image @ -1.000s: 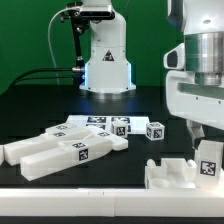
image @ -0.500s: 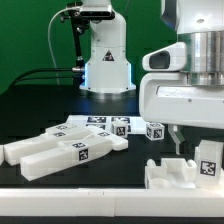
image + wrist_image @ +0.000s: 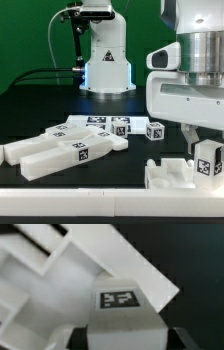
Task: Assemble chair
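Observation:
The chair is in loose matte white pieces. Two long bars [image 3: 55, 152] and a flat slab [image 3: 88, 124] lie at the exterior view's left. Two small tagged blocks [image 3: 121, 127] [image 3: 154, 130] lie behind them near the middle. My gripper [image 3: 204, 146] is at the exterior view's right, shut on a white tagged chair piece [image 3: 208, 158] standing upright on the table. In the wrist view the same piece [image 3: 118, 300] sits between my dark fingers [image 3: 78, 339], and my gripper [image 3: 128, 340] is closed on its sides.
A white ribbed bracket block [image 3: 168, 173] stands at the front right, right beside the held piece; it fills the wrist view behind the piece [image 3: 40, 269]. The arm's base [image 3: 105, 55] stands at the back. A white front edge [image 3: 70, 205] borders the black table.
The hand moved only slightly sideways. The held tagged piece has not risen and is now in the fingers. The loose parts have not moved.

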`<control>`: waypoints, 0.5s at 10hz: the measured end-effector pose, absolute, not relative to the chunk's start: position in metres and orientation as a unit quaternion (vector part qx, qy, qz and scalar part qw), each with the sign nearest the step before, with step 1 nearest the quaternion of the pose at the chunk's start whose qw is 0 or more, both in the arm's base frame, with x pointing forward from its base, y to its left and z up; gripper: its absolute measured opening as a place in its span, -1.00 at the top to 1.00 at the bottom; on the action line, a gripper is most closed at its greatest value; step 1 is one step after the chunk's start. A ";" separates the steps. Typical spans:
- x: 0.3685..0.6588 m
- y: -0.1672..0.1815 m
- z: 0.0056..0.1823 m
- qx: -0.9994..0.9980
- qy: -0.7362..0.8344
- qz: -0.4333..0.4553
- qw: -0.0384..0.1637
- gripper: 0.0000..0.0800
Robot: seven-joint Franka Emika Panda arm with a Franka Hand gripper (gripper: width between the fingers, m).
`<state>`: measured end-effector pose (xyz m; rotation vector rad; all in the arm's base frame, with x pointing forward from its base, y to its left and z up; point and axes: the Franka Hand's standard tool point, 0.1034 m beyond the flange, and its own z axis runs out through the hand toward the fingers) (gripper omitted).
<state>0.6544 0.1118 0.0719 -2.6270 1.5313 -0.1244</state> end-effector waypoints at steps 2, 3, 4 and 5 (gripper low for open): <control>0.653 0.111 0.072 -0.753 0.655 -0.032 0.057 0.28; 0.653 0.111 0.072 -0.693 0.718 -0.020 0.068 0.28; 0.653 0.109 0.072 -0.638 0.767 -0.013 0.072 0.28; 0.652 0.106 0.071 -0.613 0.787 -0.011 0.071 0.28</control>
